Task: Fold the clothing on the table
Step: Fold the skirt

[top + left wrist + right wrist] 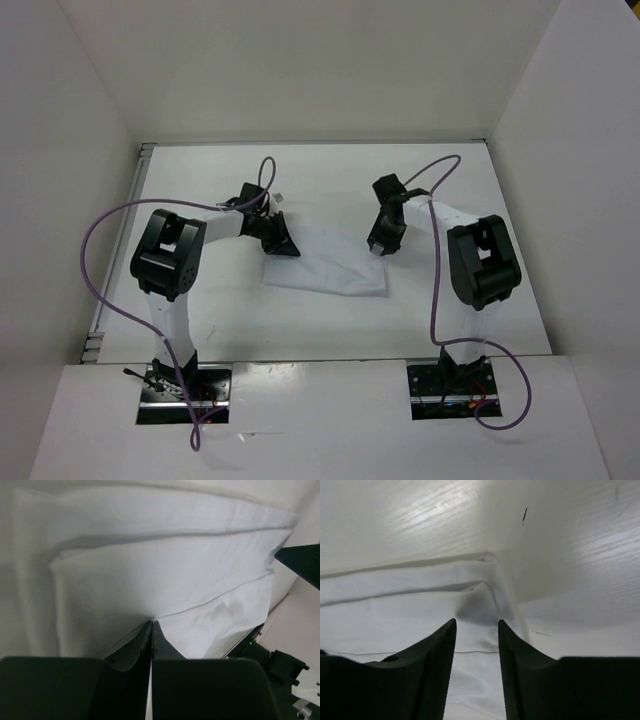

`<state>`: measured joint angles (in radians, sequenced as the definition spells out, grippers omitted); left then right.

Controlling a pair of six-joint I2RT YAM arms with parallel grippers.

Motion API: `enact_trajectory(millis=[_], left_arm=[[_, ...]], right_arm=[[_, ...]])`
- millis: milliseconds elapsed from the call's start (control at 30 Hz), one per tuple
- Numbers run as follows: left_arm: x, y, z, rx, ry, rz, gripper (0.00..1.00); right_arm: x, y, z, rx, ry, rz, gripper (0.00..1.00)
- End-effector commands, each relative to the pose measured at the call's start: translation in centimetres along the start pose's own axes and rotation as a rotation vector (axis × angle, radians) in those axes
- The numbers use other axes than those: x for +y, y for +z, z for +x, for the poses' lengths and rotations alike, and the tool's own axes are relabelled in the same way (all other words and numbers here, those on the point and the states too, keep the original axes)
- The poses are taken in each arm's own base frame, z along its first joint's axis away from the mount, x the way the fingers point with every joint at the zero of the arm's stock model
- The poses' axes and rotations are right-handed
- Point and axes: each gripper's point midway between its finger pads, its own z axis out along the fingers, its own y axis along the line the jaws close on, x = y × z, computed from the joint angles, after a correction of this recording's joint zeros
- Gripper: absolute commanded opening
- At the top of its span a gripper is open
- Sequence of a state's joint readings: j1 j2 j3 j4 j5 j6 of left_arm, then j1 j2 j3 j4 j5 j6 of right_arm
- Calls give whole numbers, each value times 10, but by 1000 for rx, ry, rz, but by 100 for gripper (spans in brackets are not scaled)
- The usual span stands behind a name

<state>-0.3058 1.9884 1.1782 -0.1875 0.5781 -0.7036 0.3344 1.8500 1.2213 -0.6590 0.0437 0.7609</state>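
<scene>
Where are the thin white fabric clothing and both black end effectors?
thin white fabric clothing (pixel 335 268), top view, middle of its flat spread.
left end effector (pixel 152 626), left wrist view, where shut fingertips meet.
right end effector (pixel 476 626), right wrist view, gap between parted fingertips.

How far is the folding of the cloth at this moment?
Done: the clothing lies in layers, so one fold seems made. In hand: the left gripper is shut on its edge; the right gripper stands open above it. Left: probably another fold.
</scene>
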Motion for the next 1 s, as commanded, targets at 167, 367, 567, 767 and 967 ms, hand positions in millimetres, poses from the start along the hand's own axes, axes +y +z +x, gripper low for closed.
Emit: enact_trajectory(millis=[167, 367, 567, 767, 967], left_arm=[[-40, -42, -24, -119, 110, 39, 6], [-76, -60, -20, -135, 146, 120, 7], [-87, -71, -22, -157, 165, 137, 7], [-96, -82, -18, -168, 174, 161, 7], [-111, -86, -6, -131, 182, 224, 8]], right_arm=[[-5, -62, -49, -222, -14, -92, 62], [-15, -42, -20, -123, -25, -89, 62], [-16, -18, -2, -42, -48, -104, 62], [-25, 3, 20, 45, -49, -83, 59], [-28, 14, 38, 103, -39, -106, 36]])
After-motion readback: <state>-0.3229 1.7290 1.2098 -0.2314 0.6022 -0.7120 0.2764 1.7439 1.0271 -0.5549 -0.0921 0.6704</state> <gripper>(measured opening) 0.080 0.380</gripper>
